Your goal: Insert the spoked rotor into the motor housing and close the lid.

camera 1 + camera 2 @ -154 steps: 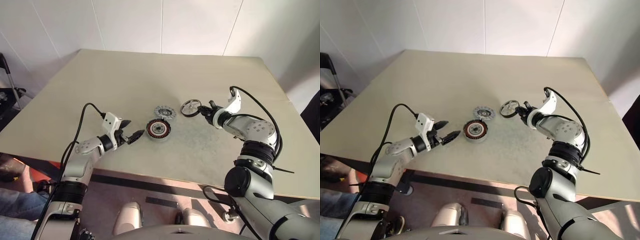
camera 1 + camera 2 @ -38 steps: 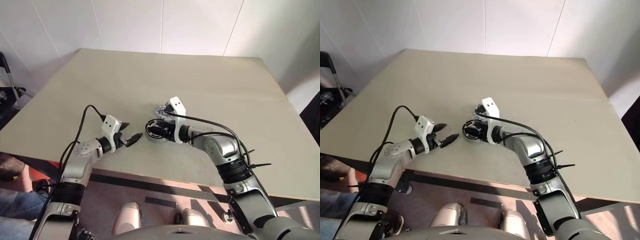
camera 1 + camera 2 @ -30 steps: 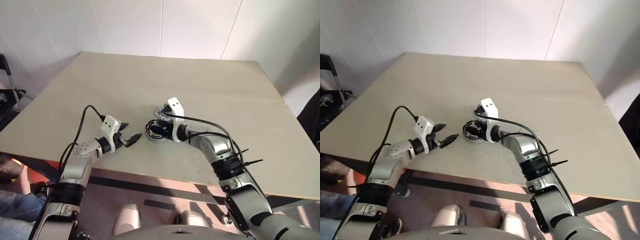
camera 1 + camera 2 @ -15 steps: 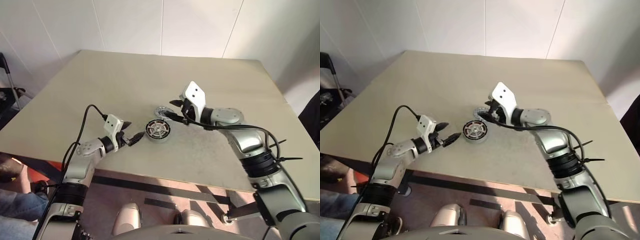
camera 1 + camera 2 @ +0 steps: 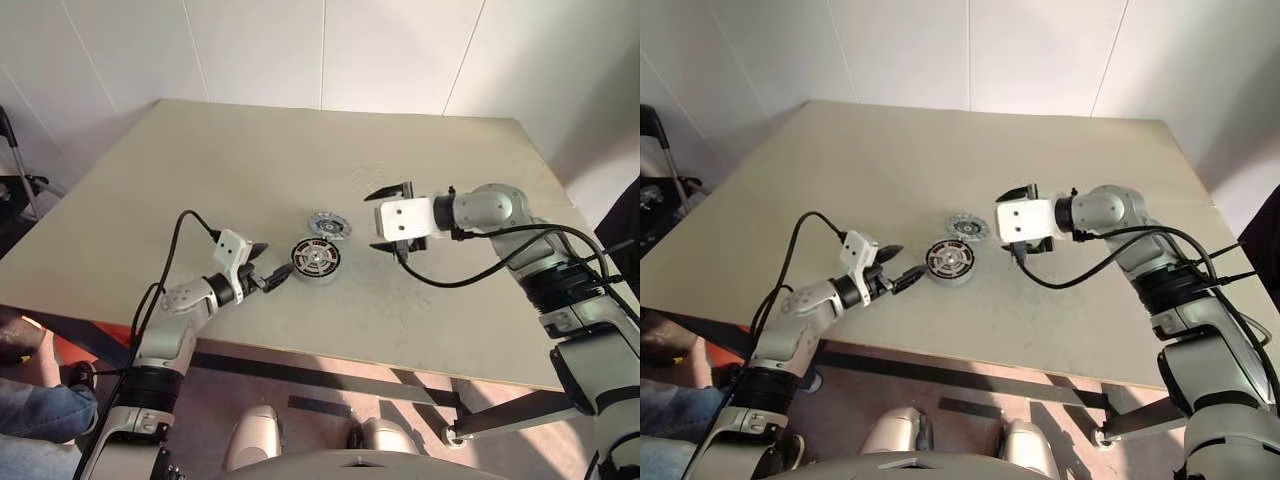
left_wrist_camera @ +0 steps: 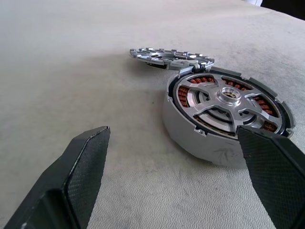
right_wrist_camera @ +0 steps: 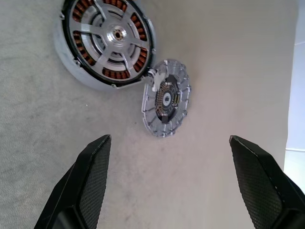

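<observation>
Rotor sitting in the housing, lid not on yet.
Spoked rotor [image 6: 224, 101] (silvery spokes and hub, copper windings peeking between) seated flat inside motor housing [image 5: 316, 259] mid-table. Lid [image 7: 165, 98], ribbed grey disc, lying just beside the housing, edges about touching. Left gripper [image 5: 268, 277] spread wide, empty, level beside the housing. Right gripper [image 5: 392, 215] wide open too, empty, hanging above.

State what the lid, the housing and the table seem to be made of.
Lid: probably cast or machined metal, matte light grey, with crisp radial ribs. Housing: likely aluminium, satin silver wall; copper-coloured windings show between the rotor spokes. Table: unclear, perhaps laminate, beige with fine matte grain.
</observation>
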{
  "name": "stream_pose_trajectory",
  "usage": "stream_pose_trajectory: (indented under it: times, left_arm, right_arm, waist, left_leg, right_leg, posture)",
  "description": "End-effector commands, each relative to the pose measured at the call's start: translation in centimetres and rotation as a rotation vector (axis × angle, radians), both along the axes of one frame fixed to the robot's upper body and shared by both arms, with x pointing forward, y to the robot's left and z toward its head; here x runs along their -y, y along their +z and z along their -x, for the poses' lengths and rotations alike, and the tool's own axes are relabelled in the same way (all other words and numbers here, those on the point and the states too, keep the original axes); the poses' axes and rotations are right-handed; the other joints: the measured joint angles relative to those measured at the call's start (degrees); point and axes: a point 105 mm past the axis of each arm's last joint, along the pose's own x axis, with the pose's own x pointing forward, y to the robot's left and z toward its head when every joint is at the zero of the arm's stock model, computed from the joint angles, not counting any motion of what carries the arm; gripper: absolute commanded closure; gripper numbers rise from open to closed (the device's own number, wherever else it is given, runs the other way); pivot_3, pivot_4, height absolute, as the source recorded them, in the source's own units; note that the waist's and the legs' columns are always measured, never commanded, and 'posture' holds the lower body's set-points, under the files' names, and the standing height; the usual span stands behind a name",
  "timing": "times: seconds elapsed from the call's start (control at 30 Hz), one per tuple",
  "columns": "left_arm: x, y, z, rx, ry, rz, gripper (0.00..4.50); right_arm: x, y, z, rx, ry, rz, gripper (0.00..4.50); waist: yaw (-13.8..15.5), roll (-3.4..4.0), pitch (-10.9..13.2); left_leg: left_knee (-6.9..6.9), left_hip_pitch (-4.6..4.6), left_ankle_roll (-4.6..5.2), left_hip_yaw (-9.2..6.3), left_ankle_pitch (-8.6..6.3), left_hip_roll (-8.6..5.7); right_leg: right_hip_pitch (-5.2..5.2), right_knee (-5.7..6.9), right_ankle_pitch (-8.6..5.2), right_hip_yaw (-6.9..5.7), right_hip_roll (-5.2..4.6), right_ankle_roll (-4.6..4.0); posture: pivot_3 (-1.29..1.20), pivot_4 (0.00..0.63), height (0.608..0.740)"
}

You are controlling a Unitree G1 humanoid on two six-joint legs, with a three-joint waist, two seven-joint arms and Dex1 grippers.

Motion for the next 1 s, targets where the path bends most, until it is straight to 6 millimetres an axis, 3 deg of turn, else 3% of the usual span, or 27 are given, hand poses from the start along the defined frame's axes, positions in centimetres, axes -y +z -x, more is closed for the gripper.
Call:
stream_pose_trajectory:
  times: [0.03,0.27,0.53,0.67,0.93,1.0]
  left_arm:
    - [0.3,1.0,-0.4,0.041,-0.014,0.005,0.0]
    - [0.4,0.8,-0.2,0.036,-0.017,0.004,0.0]
    - [0.3,0.7,0.0,0.032,-0.006,0.006,0.0]
    - [0.3,0.6,0.2,0.029,-0.002,0.006,0.0]
    - [0.1,0.4,0.3,0.023,0.004,0.004,0.0]
    - [0.0,0.3,0.3,0.02,0.004,0.004,0.0]
  right_arm:
    - [-1.3,0.2,1.2,0.028,0.116,0.05,0.08]
    - [-3.8,-1.7,2.1,0.003,0.217,0.087,0.08]
    - [-5.9,-3.5,0.4,0.008,0.212,0.125,0.08]
    - [-5.5,-4.4,-0.6,0.009,0.185,0.154,0.08]
    - [-4.5,-5.3,-0.3,-0.022,0.195,0.179,0.08]
    - [-4.4,-5.3,-0.2,-0.024,0.196,0.18,0.45]
  waist:
    - [0.0,0.0,0.0]
    - [-0.1,0.0,0.0]
    - [-0.2,0.0,0.0]
    - [-0.1,0.0,0.0]
    - [-0.2,0.0,0.0]
    - [-0.1,0.0,0.0]
  left_leg:
    - [0.02,-0.01,0.0,0.0,-0.01,0.0]
    - [0.26,0.0,-0.09,0.0,-0.11,0.06]
    - [0.38,0.02,-0.11,0.0,-0.11,0.09]
    - [0.37,-0.01,-0.1,0.0,-0.12,0.09]
    - [0.39,-0.03,-0.04,0.01,-0.16,0.1]
    - [0.4,-0.02,-0.05,0.01,-0.16,0.1]
  right_leg:
    - [0.0,0.0,0.0,0.0,0.0,0.0]
    - [0.02,0.2,0.0,0.0,0.0,0.0]
    - [0.04,0.25,0.06,0.0,0.0,-0.09]
    - [0.03,0.24,0.06,0.0,0.0,-0.09]
    - [0.03,0.22,0.06,0.0,0.0,-0.09]
    - [0.04,0.22,0.06,0.0,0.0,-0.09]
  posture:
    - [0.0,0.0,0.74]
    - [0.0,0.0,0.74]
    - [0.0,0.0,0.74]
    - [0.0,0.0,0.74]
    - [0.0,0.0,0.74]
    - [0.0,0.0,0.74]
